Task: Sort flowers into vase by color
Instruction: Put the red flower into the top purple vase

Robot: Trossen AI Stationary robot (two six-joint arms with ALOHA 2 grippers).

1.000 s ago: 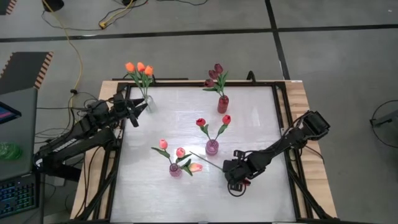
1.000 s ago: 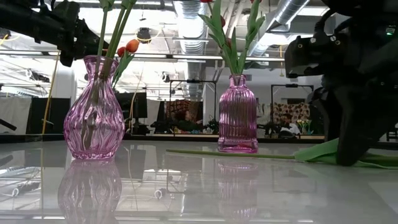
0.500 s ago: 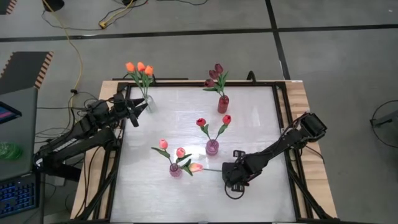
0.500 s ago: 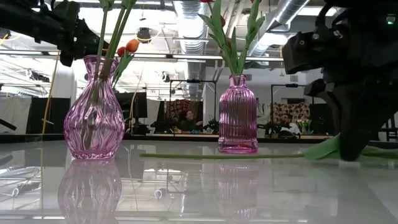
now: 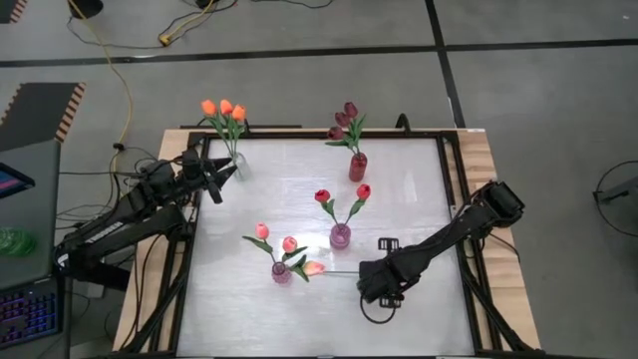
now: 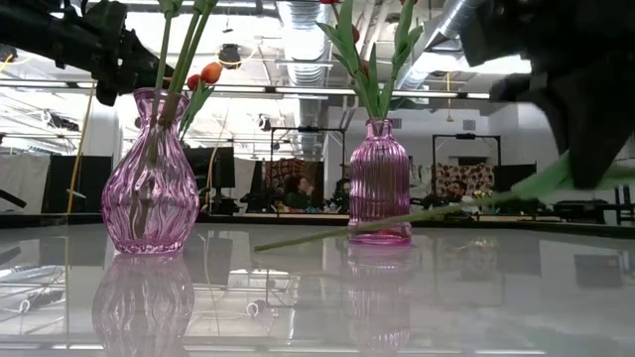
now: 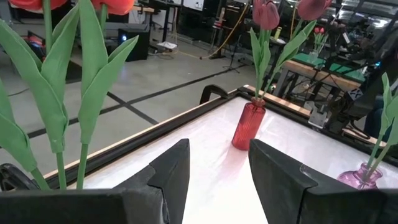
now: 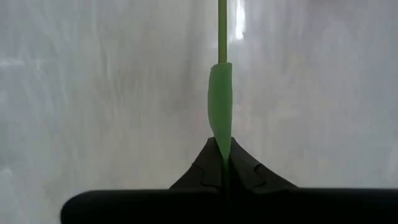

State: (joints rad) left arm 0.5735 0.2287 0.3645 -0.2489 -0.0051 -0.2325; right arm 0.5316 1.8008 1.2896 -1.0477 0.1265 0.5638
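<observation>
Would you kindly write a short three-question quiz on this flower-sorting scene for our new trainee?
1. True or false: the right claw is shut on the loose flower's stem.
2. Multiple choice: the orange tulips stand nearest which claw? A) the left claw B) the right C) neither
3. Fill in: the red bottle vase holds tulips coloured ____.

Key: 1 true; 2 A; 3 dark maroon.
</observation>
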